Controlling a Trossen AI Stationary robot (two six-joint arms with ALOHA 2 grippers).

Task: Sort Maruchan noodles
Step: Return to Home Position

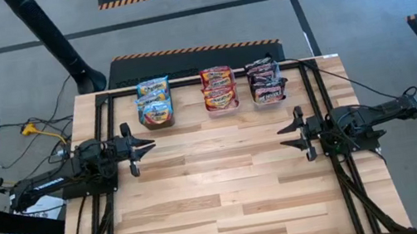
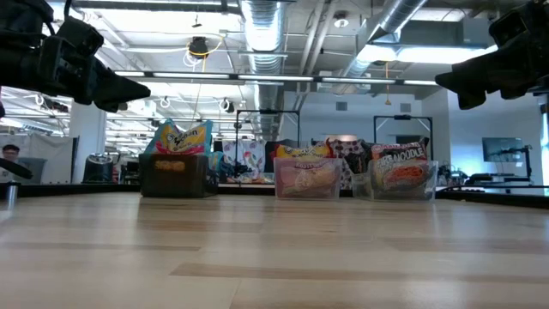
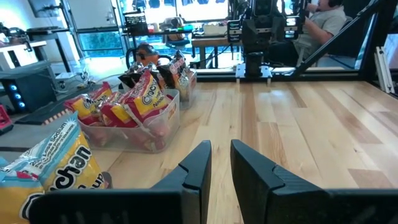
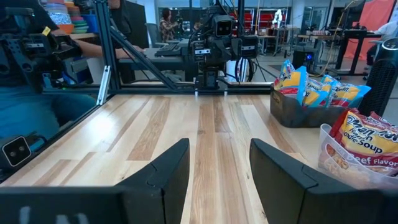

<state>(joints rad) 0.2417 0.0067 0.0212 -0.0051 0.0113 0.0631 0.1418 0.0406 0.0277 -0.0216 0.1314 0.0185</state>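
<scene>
Three bins hold the noodles, one kind each; left gripper fingers barely apart, right gripper fingers partly open.

bins block the far edge; the table elsewhere lies open.

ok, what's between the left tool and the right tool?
Nothing: only bare table between left tool and right tool, clearest in the high view.
</scene>
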